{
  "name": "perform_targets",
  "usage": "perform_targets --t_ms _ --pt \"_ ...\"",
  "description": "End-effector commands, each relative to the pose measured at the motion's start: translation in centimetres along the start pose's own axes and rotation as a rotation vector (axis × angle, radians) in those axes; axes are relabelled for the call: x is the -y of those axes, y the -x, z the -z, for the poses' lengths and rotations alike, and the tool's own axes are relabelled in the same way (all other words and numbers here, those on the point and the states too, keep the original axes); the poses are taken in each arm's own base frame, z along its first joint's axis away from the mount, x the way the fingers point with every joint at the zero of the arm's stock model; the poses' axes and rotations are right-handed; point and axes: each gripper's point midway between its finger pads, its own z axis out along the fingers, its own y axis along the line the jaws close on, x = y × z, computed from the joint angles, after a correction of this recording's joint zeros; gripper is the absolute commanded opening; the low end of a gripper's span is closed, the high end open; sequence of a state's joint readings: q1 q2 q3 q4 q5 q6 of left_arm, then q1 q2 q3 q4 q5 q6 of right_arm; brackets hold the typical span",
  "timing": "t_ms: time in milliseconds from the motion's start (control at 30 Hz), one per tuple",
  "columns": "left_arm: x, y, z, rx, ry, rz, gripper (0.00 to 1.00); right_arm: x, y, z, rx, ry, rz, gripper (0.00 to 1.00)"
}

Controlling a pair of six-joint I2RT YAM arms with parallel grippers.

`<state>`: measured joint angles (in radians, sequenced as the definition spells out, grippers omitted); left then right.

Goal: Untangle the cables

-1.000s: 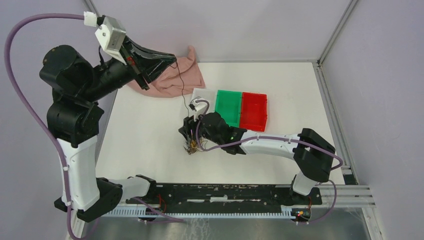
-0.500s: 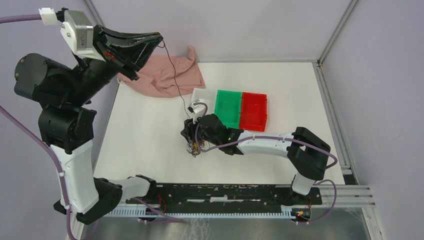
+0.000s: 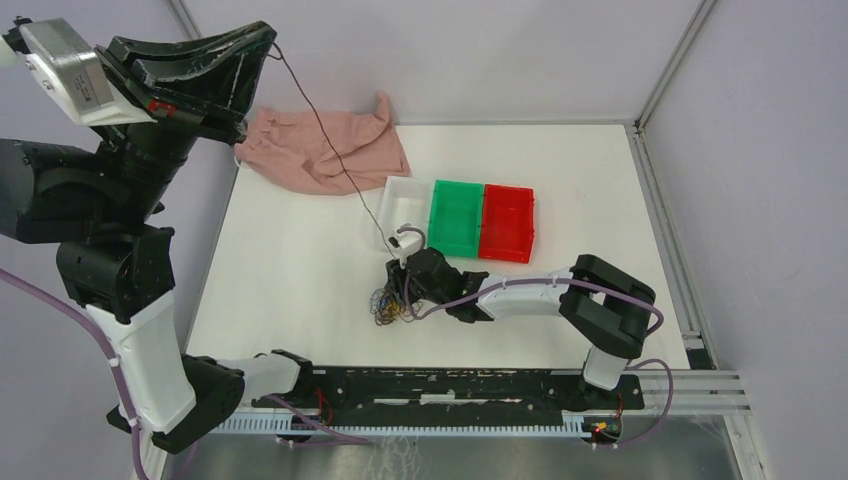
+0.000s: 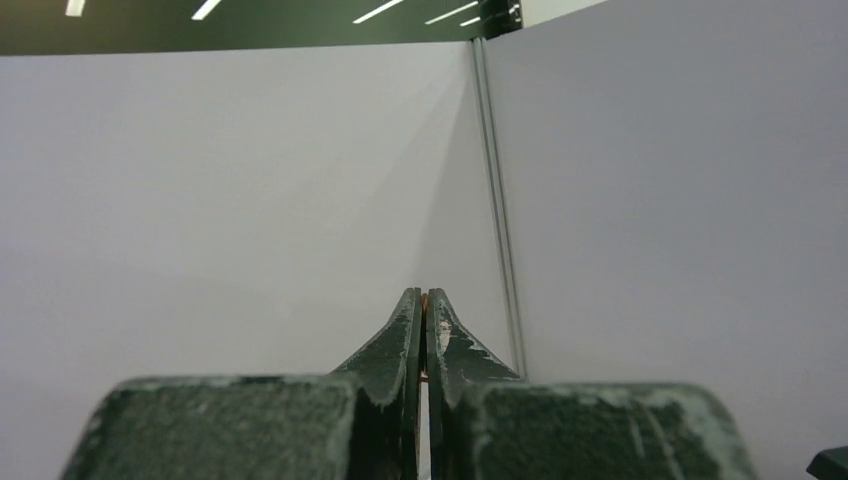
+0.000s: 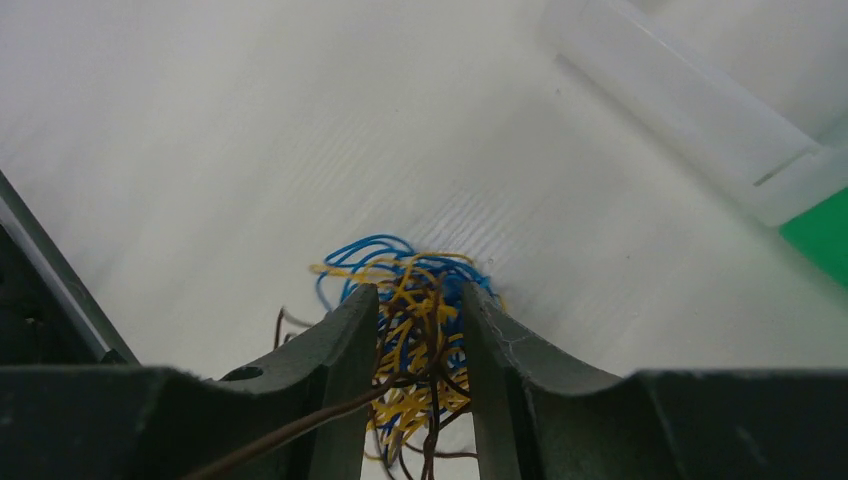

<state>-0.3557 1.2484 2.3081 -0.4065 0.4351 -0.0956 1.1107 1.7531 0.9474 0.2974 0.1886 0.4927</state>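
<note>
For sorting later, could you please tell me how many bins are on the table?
3: a white bin leftmost, a green bin in the middle, a red bin rightmost.

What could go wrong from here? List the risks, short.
1. The left gripper, raised high, pinches one dark strand that runs taut down to the tangle; it may slip free or tighten a knot.
2. The right gripper straddles the tangle, but a firm clamp cannot be confirmed; the whole bundle might lift.
3. The strand passes by the white bin and might snag on its corner.
</note>
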Motion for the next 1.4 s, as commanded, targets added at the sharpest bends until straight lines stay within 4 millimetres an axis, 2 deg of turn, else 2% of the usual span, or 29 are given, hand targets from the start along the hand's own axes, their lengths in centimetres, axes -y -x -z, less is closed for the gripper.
perform_targets --t_ms 0,167,300,600,767,933,1100,1267,1367 --pt "-1.9 4.9 0.1 0.170 0.110 -0.125 0.03 1.0 -0.5 -0.1 0.023 -0.036 -0.028 0.42" --pt "-3.2 9.6 0.9 0.332 0.206 -0.255 0.03 1.8 -2.1 0.0 0.005 -0.056 -0.041 0.42" --pt "-3.9 14.0 2.6 0.498 0.299 -0.333 0.03 2.1 -2.5 0.1 -0.001 -0.061 -0.046 0.46" --pt "-5.0 20.2 6.8 0.749 0.500 -0.530 0.03 2.5 -2.8 0.8 0.001 -0.070 -0.050 0.50" --pt "-4.8 22.7 9.0 0.850 0.595 -0.685 0.03 2.8 -3.2 1.1 0.006 -0.070 -0.060 0.56" --pt "-4.5 23.8 10.0 0.876 0.644 -0.785 0.03 3.2 -3.1 2.2 0.028 -0.072 -0.066 0.62" --pt "-3.9 26.0 11.5 0.951 0.712 -0.891 0.03 3.9 -3.8 3.5 0.073 -0.063 -0.092 0.67" --pt "-2.6 26.3 11.5 0.989 0.689 -1.004 0.03 4.9 -5.0 4.4 0.063 -0.081 -0.099 0.68" --pt "-2.8 26.1 11.1 0.973 0.689 -1.009 0.03 5.8 -5.8 5.2 0.059 -0.106 -0.104 0.69"
